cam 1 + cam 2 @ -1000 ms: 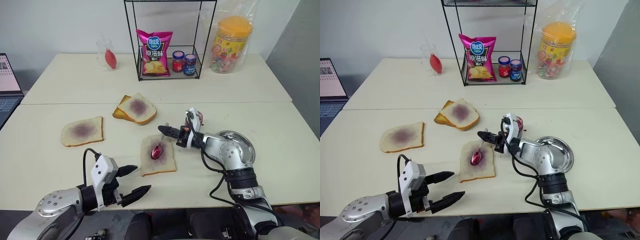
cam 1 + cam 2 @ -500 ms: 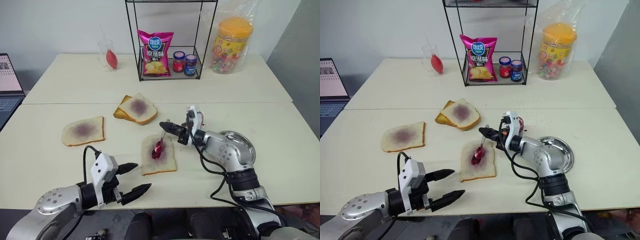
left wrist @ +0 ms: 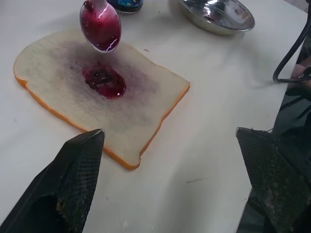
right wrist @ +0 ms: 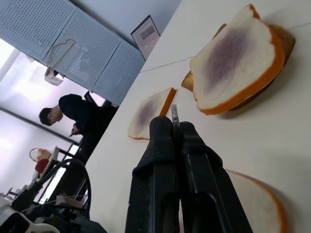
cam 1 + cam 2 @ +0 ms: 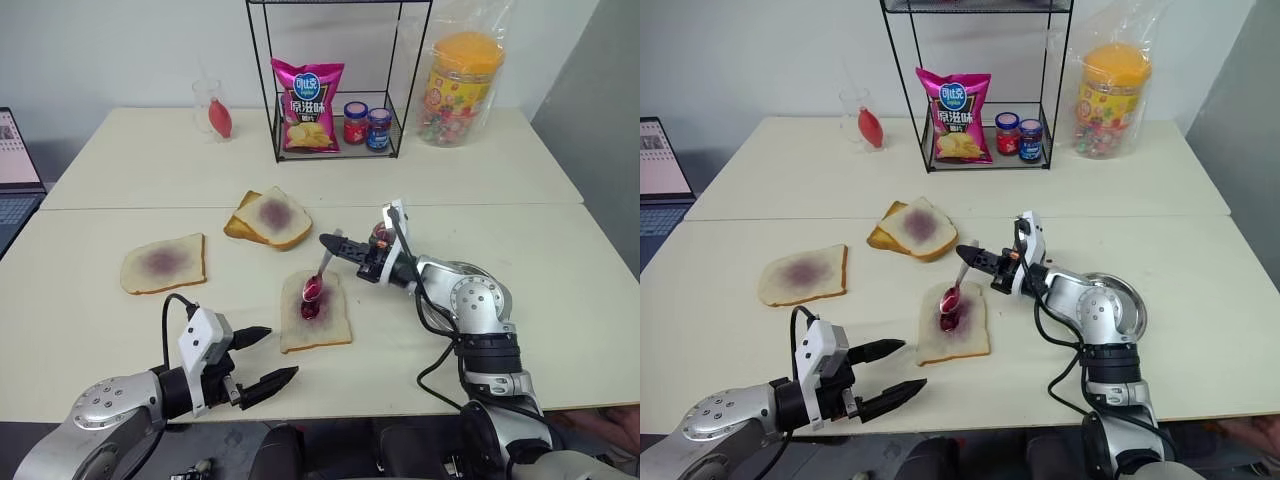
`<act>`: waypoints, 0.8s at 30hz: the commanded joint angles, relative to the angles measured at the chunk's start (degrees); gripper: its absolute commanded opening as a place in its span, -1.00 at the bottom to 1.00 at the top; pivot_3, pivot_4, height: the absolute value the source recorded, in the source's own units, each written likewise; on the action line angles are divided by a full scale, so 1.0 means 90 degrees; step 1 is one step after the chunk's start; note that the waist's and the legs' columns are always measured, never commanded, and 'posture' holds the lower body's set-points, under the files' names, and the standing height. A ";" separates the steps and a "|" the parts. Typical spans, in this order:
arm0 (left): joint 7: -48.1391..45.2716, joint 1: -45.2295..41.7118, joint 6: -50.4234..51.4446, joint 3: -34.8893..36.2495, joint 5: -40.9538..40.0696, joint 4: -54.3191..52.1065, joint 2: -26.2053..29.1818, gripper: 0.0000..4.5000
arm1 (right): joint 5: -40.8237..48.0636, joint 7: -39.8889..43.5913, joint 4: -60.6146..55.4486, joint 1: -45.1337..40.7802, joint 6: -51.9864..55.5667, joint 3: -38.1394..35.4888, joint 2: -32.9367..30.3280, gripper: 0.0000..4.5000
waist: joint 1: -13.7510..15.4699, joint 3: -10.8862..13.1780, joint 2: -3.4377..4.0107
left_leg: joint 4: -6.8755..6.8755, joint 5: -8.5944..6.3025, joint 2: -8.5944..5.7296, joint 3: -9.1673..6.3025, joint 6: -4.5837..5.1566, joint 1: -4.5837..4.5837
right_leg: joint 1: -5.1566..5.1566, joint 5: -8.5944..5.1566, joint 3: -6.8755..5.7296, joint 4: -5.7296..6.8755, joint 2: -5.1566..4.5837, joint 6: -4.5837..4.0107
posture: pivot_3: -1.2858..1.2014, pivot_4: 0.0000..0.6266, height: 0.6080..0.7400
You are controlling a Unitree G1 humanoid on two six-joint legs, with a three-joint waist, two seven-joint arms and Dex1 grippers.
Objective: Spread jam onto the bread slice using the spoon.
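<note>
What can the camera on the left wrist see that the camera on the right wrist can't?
The left wrist camera alone: the spoon bowl coated in jam, hanging just above a wet red blob of jam, a round steel dish, and the left gripper with its fingers wide apart.

The right wrist camera alone: the right gripper shut on the spoon's slim handle, the stacked pair of slices, another stained slice, and a person far off.

Both: the bread slice under the spoon, and the pale table.
</note>
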 commanded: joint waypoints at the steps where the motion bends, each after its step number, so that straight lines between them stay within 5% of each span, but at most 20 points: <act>1: -0.0093 0.0080 -0.0223 -0.0028 0.0065 -0.0028 -0.0018 1.00 | -0.0182 0.0022 0.0003 0.0053 -0.0225 0.0152 0.0060 -0.98 | 0.0000 0.0000 0.0000 | 0.0000 0.0000 0.0000 0.0000 0.0000 0.0000 | 0.0000 0.0000 0.0000 -0.0001 0.0000 0.0000 | 0.03 -0.52 1.00; 15: -0.0060 -0.0108 -0.0263 -0.0149 0.0168 0.0040 -0.0021 1.00 | -0.1312 0.0527 0.0294 0.0012 -0.1744 0.0648 -0.0286 -0.98 | 0.0002 0.0000 0.0000 | -0.0001 0.0000 -0.0001 0.0001 -0.0001 0.0001 | 0.0000 -0.0001 0.0000 -0.0001 -0.0001 0.0000 | 0.03 -0.52 1.00; 24: -0.0105 -0.0353 -0.0231 -0.0202 0.0141 0.0124 0.0005 1.00 | -0.0603 0.0501 -0.0188 -0.0218 -0.1228 0.0230 -0.0202 -0.98 | 0.0006 0.0000 0.0000 | 0.0000 0.0000 -0.0001 0.0000 -0.0001 0.0000 | 0.0001 0.0000 0.0000 0.0000 -0.0001 0.0001 | 0.03 -0.52 1.00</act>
